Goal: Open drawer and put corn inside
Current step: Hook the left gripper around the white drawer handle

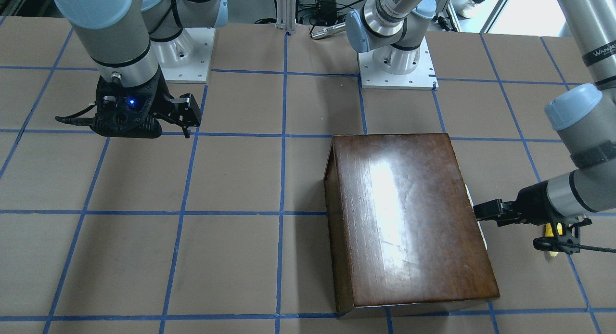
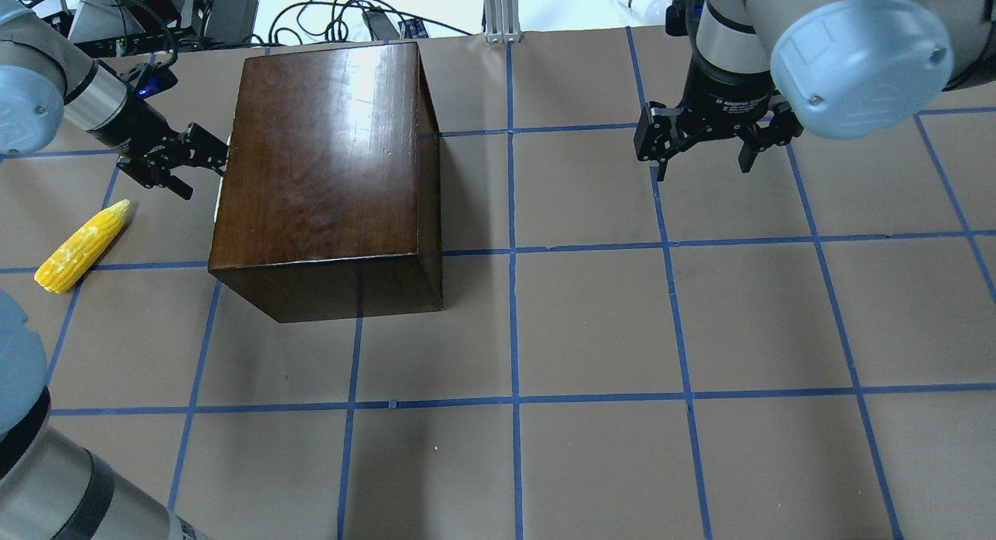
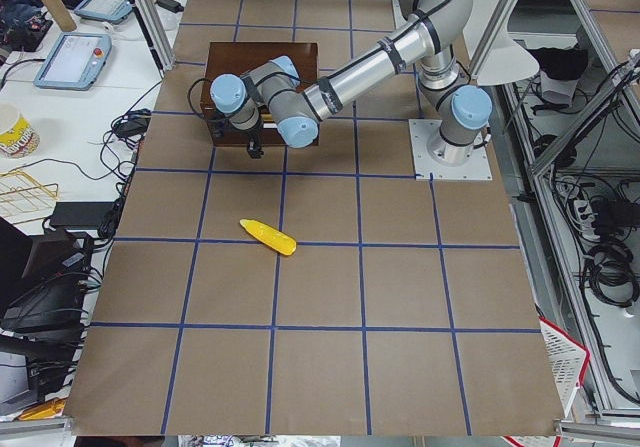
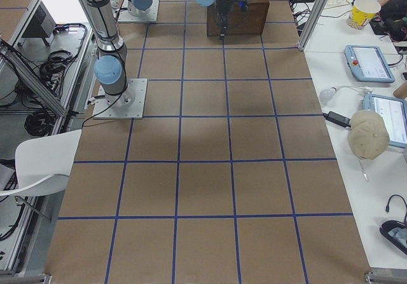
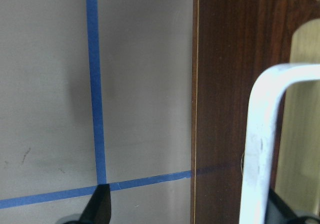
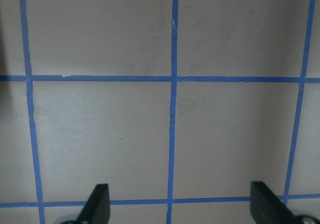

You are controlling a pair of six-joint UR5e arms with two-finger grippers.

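The glossy dark-brown box [image 2: 327,159] stands on the table, also in the front view [image 1: 409,213]. Its drawer is shut. The dark front panel [image 5: 225,83] and a pale metal handle [image 5: 260,149] show in the left wrist view. My left gripper [image 2: 202,169] is open at that face, and the handle stands between its fingers, close to the right fingertip [image 5: 280,209]. The yellow corn [image 2: 82,247] lies on the table to the left of the box, apart from the gripper. My right gripper [image 2: 704,163] is open and empty above the table, far to the right.
The table is brown paper with a grid of blue tape [image 2: 513,330]. The arm bases [image 1: 397,59] stand at the robot's edge of the table. Cables and screens lie on side benches beyond the table ends [image 3: 80,57].
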